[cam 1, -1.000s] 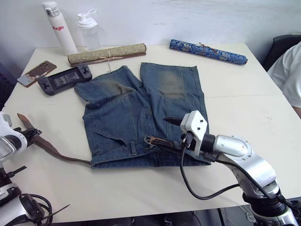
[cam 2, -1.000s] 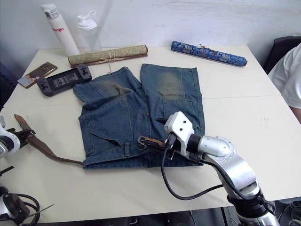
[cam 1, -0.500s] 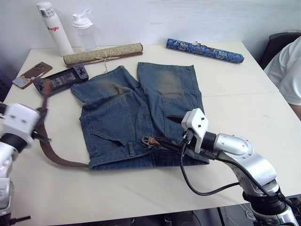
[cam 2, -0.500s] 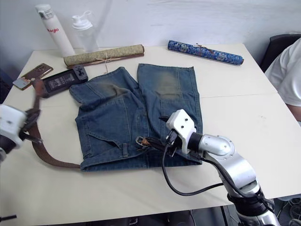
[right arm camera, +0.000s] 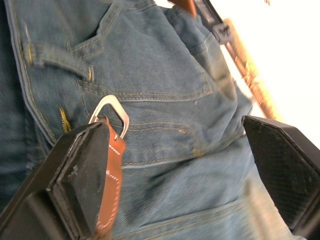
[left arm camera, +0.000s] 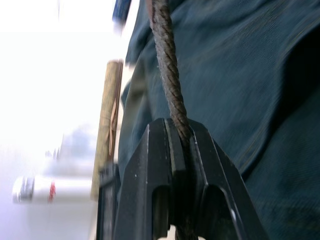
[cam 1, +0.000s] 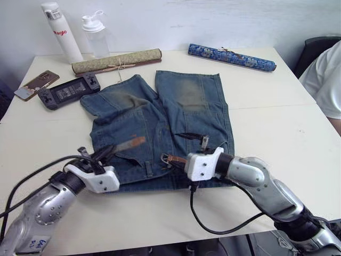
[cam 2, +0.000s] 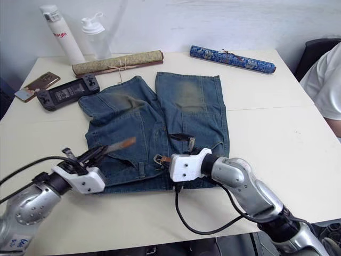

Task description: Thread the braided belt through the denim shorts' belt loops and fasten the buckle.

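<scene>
The right gripper point(right arm camera: 180, 175) had its jaws spread wide, with one black finger point(right arm camera: 82, 180) on either side of the denim shorts point(right arm camera: 160, 85). The silver buckle point(right arm camera: 110, 115) lay on the denim just beside one finger, its tan leather end point(right arm camera: 109, 185) touching that finger's inner face. A belt loop point(right arm camera: 57, 55) crossed the waistband near the buckle, next to a stitched pocket seam. Beyond the shorts ran the rolled tan mat against the bright tabletop point(right arm camera: 280, 55).

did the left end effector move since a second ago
Yes. The left end effector, shut on the braided belt, swung from the table's left edge, near the game controller, inward over the denim shorts.
</scene>
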`<act>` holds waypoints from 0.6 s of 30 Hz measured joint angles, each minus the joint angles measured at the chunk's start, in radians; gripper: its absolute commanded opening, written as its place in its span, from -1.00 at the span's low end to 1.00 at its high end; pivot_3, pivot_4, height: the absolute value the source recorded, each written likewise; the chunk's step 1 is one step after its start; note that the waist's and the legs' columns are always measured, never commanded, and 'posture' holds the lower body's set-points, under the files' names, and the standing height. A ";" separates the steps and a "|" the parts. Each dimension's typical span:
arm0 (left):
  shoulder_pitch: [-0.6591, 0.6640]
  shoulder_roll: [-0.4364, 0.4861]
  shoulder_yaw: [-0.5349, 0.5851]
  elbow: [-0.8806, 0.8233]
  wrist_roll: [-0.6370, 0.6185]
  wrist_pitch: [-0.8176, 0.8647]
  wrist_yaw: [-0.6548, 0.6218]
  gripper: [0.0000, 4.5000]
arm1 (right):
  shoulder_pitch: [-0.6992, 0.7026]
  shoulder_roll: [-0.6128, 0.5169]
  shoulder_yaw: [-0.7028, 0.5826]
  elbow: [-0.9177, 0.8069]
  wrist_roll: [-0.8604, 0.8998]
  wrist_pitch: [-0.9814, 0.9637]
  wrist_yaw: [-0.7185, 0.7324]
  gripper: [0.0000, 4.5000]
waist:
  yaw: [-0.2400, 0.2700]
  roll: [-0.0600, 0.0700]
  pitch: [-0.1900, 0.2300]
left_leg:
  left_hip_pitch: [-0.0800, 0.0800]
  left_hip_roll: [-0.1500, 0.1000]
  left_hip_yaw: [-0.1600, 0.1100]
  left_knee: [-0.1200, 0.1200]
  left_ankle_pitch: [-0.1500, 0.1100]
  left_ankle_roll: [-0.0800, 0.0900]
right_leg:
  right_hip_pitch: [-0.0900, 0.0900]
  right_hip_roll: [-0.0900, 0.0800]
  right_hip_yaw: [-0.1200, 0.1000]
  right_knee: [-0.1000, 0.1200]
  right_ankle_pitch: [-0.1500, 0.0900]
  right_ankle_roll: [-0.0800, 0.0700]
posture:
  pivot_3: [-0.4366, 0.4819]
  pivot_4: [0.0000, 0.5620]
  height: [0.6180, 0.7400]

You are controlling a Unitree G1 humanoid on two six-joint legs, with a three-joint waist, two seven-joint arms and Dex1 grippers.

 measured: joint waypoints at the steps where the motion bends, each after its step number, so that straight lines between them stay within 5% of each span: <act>1: -0.003 -0.004 -0.013 -0.001 0.015 -0.025 0.002 -0.99 | -0.017 0.017 0.014 0.024 -0.038 -0.052 -0.007 1.00 | 0.001 0.000 0.000 | 0.000 0.000 0.000 0.000 0.000 0.000 | 0.000 0.000 -0.001 0.000 0.000 0.000 | -0.05 -0.47 0.63; 13: -0.086 -0.019 -0.054 0.027 0.045 -0.110 0.005 -0.99 | -0.072 0.063 0.036 0.165 -0.159 -0.272 -0.014 1.00 | 0.002 0.000 0.000 | 0.000 0.000 -0.002 0.003 0.001 0.001 | 0.002 -0.001 -0.003 0.001 0.000 0.000 | -0.05 -0.47 0.63; 16: -0.086 -0.023 -0.068 0.030 0.050 -0.113 0.000 -1.00 | -0.072 0.073 0.030 0.167 -0.172 -0.286 -0.019 0.73 | 0.002 0.000 0.000 | 0.000 0.000 -0.002 0.003 0.001 0.001 | 0.002 -0.001 -0.003 0.002 0.000 0.000 | -0.05 -0.47 0.63; 18: -0.086 -0.024 -0.072 0.032 0.053 -0.117 -0.001 -1.00 | -0.072 0.080 0.021 0.168 -0.177 -0.289 -0.022 0.28 | 0.002 0.000 0.000 | 0.000 0.000 -0.002 0.003 0.001 0.001 | 0.002 -0.001 -0.003 0.002 0.000 0.000 | -0.05 -0.47 0.63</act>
